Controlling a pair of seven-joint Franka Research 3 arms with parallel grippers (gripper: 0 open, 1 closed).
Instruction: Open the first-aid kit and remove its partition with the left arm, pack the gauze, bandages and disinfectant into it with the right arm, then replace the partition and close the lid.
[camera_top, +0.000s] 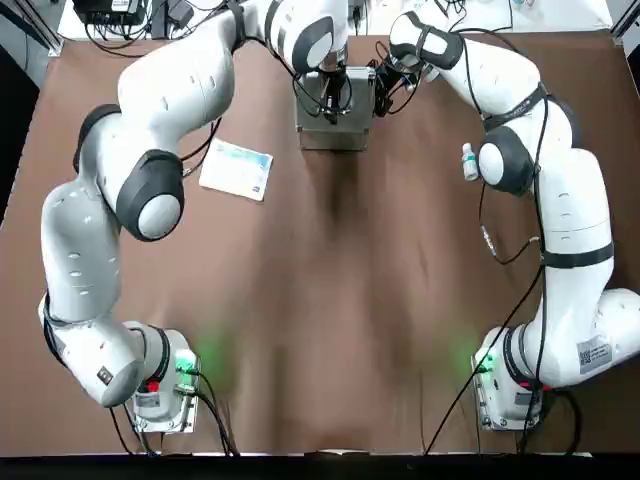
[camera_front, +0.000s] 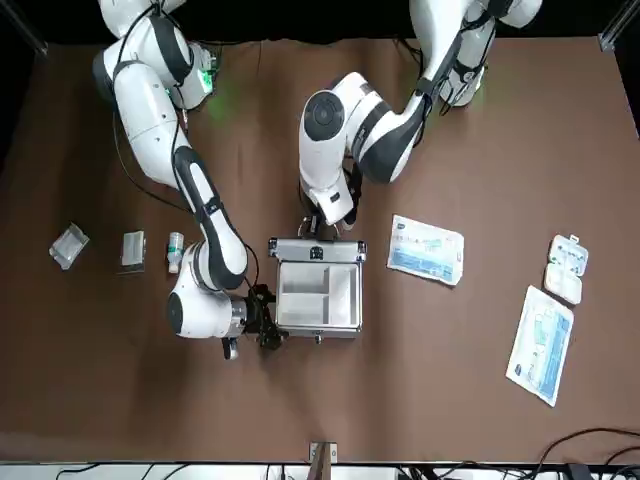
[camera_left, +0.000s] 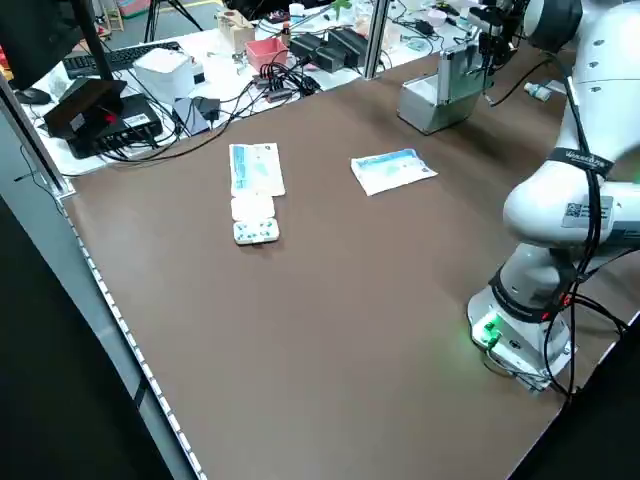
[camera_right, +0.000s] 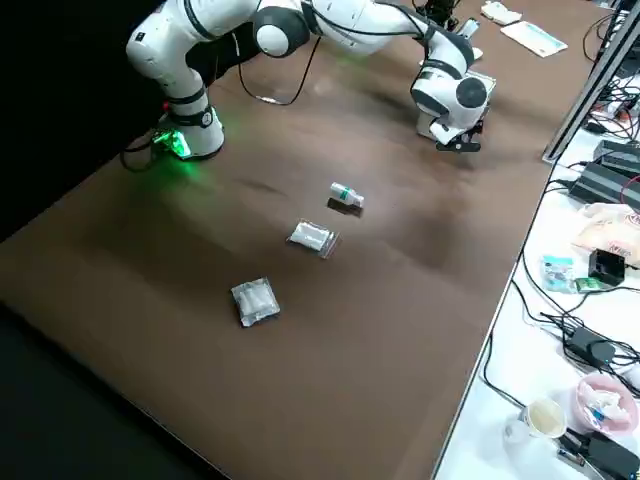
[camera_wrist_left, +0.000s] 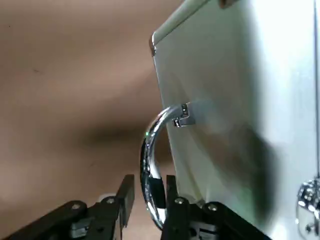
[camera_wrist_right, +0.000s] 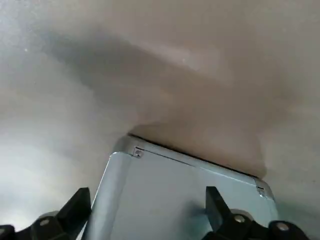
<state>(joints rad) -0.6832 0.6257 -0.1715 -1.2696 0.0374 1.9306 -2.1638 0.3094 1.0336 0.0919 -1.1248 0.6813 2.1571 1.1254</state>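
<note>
The silver first-aid kit (camera_front: 316, 325) stands open at the far middle of the table. Its lid (camera_front: 317, 248) is raised upright. My left gripper (camera_wrist_left: 149, 192) is partly open around the lid's chrome handle (camera_wrist_left: 150, 150). Inside the case lies the cream-white partition (camera_front: 316, 290). My right gripper (camera_wrist_right: 147, 197) is open, its fingers spread wide against the side of the case (camera_wrist_right: 175, 200). The disinfectant (camera_front: 175, 250) lies on the table on my right. Beside it are two clear packets of gauze and bandages (camera_front: 132, 250) (camera_front: 69, 245).
A white-blue printed packet (camera_front: 425, 248) lies just to the left of the case. Farther left are a small white pill box (camera_front: 567, 268) and a long printed packet (camera_front: 540, 343). Cables and boxes crowd the bench (camera_left: 200, 80) beyond the table's far edge.
</note>
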